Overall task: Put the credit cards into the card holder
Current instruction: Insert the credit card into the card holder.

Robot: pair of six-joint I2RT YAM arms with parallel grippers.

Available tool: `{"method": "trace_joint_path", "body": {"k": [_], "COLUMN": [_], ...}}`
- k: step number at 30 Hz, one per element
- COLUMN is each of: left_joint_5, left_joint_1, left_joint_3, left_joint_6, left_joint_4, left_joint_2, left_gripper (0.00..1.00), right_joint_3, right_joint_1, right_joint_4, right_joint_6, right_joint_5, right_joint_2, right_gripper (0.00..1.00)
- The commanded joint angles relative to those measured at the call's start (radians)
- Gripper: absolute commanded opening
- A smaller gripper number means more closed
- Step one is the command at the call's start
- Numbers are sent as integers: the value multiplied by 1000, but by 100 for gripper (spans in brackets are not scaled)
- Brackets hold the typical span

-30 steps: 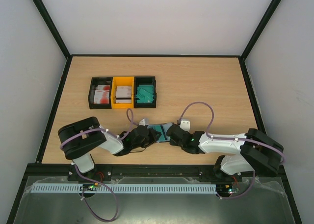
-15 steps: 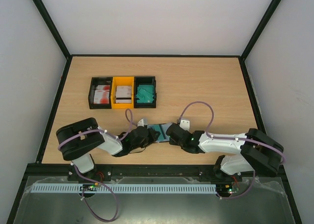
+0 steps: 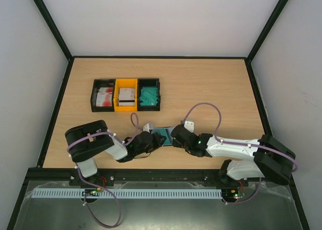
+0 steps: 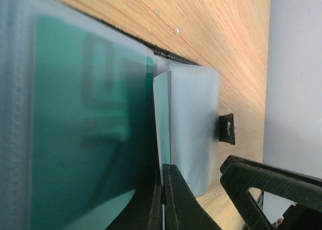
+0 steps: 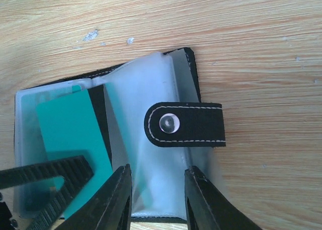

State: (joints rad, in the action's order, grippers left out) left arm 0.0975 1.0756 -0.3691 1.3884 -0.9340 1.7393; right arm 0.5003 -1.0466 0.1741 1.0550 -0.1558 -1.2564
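Left gripper (image 4: 162,165) pinches teal card (image 5: 75,127); right gripper (image 5: 158,172) parted over half-hidden card holder (image 5: 186,124).

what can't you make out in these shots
- Top view: card holder pockets, too small, crowded by left pincer and right pincer.
- Left wrist: teal card print, blurred, too close.
- Right wrist: holder's near edge, partly hidden by the grippers.
- Top view: card counts in bins, too small.
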Motion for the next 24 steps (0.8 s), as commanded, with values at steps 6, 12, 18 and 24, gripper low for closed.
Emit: {"method": "trace_joint_path", "body": {"k": [6, 12, 18, 24], "left_joint_5": [-47, -60, -18, 2], "left_joint_1": [40, 23, 17, 18], "left_joint_3": [26, -38, -52, -83], "left_joint_6": [54, -14, -49, -45], "left_joint_4": [7, 100, 241, 428], "left_joint_2": [63, 72, -1, -62], "left_gripper": [3, 10, 18, 31], "right_joint_3": [-23, -29, -37, -40], "right_joint_1": [-1, -1, 0, -1], "right_joint_4": [3, 5, 13, 8], "right_joint_6": [26, 26, 31, 30], "right_joint_5": [-29, -32, -45, -44], "right_joint_2": [33, 41, 67, 62], "right_gripper": [30, 32, 32, 33]}}
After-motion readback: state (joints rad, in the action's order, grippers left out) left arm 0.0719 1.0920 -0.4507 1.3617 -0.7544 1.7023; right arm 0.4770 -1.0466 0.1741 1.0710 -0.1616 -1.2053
